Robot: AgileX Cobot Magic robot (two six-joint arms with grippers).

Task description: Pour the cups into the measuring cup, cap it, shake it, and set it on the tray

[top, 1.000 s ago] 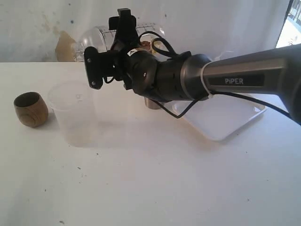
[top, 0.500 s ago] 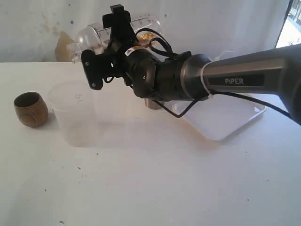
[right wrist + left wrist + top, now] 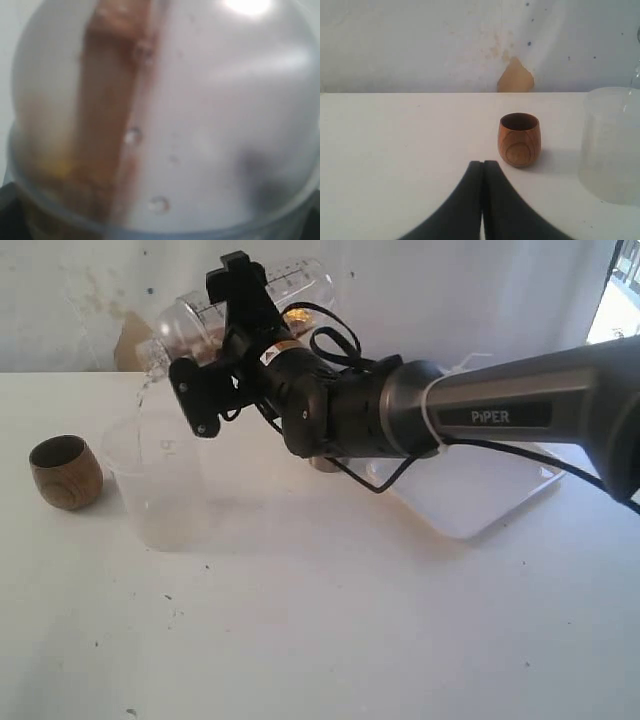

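Exterior view, right gripper: black jaws spread wide and clamped across the measuring cup, which is held tipped nearly flat above the white table.
Measuring cup: clear and straight-sided, with printed graduations too small to read; its mouth hangs over the frosted cup, and a thin stream falls in.
Right wrist view: the measuring cup's domed top fills the picture, blurred and beaded with droplets.
Arm: grey tube lettered "PIPER".
Left gripper: black fingers pressed together, empty, near the round wooden cup.
Tray: flat, white, round-cornered, partly hidden by the arm.
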